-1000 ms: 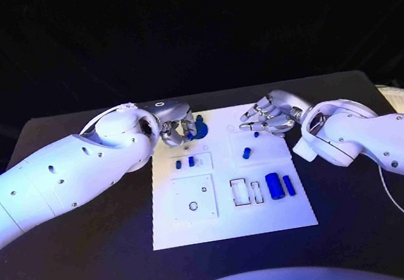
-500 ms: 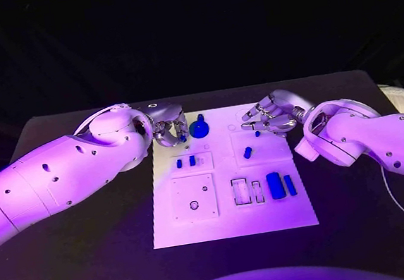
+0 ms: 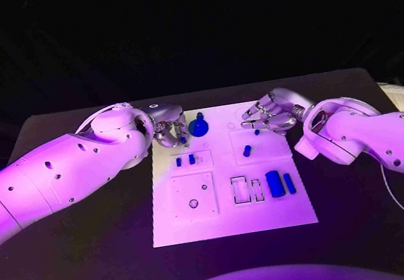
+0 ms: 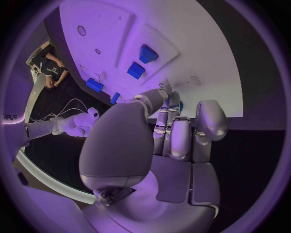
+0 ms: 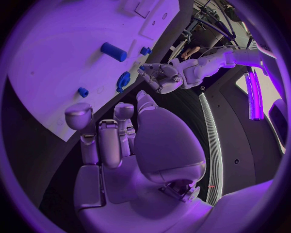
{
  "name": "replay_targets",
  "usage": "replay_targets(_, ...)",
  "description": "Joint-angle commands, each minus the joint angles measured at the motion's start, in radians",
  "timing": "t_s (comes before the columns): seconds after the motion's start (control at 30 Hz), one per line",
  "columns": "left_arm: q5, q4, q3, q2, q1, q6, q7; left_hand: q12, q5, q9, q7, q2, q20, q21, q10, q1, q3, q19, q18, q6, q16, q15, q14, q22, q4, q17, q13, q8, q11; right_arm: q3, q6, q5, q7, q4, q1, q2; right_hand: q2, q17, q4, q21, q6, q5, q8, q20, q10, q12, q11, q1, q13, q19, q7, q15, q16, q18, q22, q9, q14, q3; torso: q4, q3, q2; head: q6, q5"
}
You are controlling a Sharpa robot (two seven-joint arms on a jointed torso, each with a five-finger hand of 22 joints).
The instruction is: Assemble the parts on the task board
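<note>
The white task board [image 3: 231, 214] lies in the middle of the black table [image 3: 88, 271], and the blue parts sit on it. The left hand [image 3: 168, 132] hangs over the board's far left corner, its fingers [image 4: 171, 141] curled inward and close together; a small blue piece is held at the fingertips. Just beside that hand, standing on the board near its far edge, is a rounded blue part [image 3: 198, 127] with a small knob on top (apart from the hand, as far as the head view shows). The right hand [image 3: 272, 117] hovers over the board's far right corner, fingers [image 5: 100, 138] bent and bunched; a small blue piece [image 3: 256, 132] sits at its fingertips, and whether it is pinched or merely lying on the board underneath I cannot tell. Toward the board's middle, two short blue pegs [image 3: 184, 161] stand side by side on the left half, and a single small blue peg [image 3: 247, 152] lies on the right half. Nearer the board's front, right of its centre, a thick blue cylinder [image 3: 273, 185] and a thinner blue bar [image 3: 289, 184] lie parallel, next to two narrow rectangular slots [image 3: 239, 191]. Left of those is a square raised plate [image 3: 193, 197] with small holes
</note>
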Motion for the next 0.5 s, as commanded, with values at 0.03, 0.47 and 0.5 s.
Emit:
replay_targets(0.03, 0.006, 0.010, 0.000, 0.000, 0.000, 0.029, 0.008, -0.005, -0.006, -0.001, 0.000, 0.001, 0.004, -0.002, 0.006, -0.009, -0.005, -0.001, -0.014, 0.009, 0.000, 0.001, 0.026, 0.048, 0.000, -0.002, 0.002, -0.002, 0.000, 0.000, 0.006, -0.004, 0.009, 0.001, -0.001, 0.000, 0.010, 0.047, 0.001, -0.005, -0.006, 0.006, -0.002, -0.001, -0.007, 0.005, 0.002, 0.003, 0.001, -0.009, 0.000, 0.002, -0.006, 0.013, -0.001, 0.000, 0.061, -0.004, 0.0004, -0.0001, 0.000, -0.001, 0.000)
replay_targets(0.47, 0.003, 0.019, 0.000, -0.001, 0.000, 0.053, -0.001, -0.006, -0.006, 0.000, -0.002, 0.002, 0.003, -0.004, 0.012, -0.010, -0.009, -0.001, -0.014, 0.015, 0.000, 0.000, 0.025, 0.048, -0.001, -0.003, 0.004, -0.001, -0.002, 0.000, 0.006, -0.004, 0.009, 0.001, -0.001, 0.000, 0.010, 0.047, 0.001, -0.005, -0.006, 0.006, -0.002, -0.001, -0.007, 0.005, 0.002, 0.003, 0.001, -0.009, 0.000, 0.002, -0.006, 0.013, -0.001, 0.000, 0.061, -0.004, 0.0008, 0.0001, -0.001, -0.004, 0.001)
replay_targets(0.5, 0.002, 0.018, 0.000, 0.000, 0.000, 0.054, -0.001, -0.007, -0.006, 0.000, -0.001, 0.002, 0.003, -0.005, 0.013, -0.012, -0.010, -0.002, -0.014, 0.016, 0.000, 0.000, 0.025, 0.048, 0.000, -0.003, 0.004, -0.002, -0.002, 0.000, 0.006, -0.004, 0.009, 0.001, -0.001, 0.001, 0.010, 0.047, 0.001, -0.005, -0.006, 0.006, -0.002, -0.001, -0.007, 0.005, 0.002, 0.003, 0.001, -0.009, 0.000, 0.002, -0.006, 0.013, -0.001, 0.000, 0.061, -0.004, 0.0008, 0.0001, -0.001, -0.004, 0.001)
